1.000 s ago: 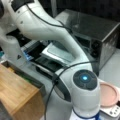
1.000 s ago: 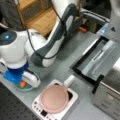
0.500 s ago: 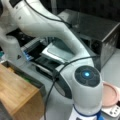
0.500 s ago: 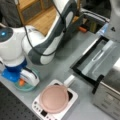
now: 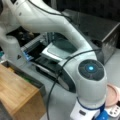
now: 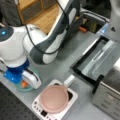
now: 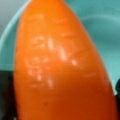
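Reaching down at the lower left of a front view, the gripper (image 6: 23, 83) sits inside a teal bowl (image 6: 17, 88) on the grey worktop (image 6: 62, 67), holding an orange carrot (image 6: 24, 84). The wrist view is almost filled by that carrot (image 7: 62, 67), tapering toward the top, with the bowl (image 7: 105, 32) behind it and dark gripper fingers (image 7: 6, 95) close at both lower edges; they pinch it. Right of the bowl, a pink pan (image 6: 53, 98) rests on a white cooktop (image 6: 40, 108). An open toaster oven (image 6: 100, 62) stands at the right. In a front view, the pan (image 5: 113, 93) shows at lower right.
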{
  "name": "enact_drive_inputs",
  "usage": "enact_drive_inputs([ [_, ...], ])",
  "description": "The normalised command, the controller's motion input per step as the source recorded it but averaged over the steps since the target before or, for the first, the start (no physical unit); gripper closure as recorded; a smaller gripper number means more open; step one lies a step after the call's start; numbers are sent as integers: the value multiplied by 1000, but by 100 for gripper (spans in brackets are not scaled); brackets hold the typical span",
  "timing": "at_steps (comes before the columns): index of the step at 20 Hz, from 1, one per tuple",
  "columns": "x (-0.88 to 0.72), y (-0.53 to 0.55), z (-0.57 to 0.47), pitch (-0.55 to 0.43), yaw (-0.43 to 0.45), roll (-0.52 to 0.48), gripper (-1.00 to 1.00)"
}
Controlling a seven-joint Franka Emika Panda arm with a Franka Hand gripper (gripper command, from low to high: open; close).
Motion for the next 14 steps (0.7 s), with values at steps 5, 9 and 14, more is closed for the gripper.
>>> enact_drive_inputs([
  [5,-163,218,-22,-38,-178,101,100],
  [9,-211,224,-39,-55,-195,47,100],
  [14,-268,272,-57,-89,-147,-22,100],
])
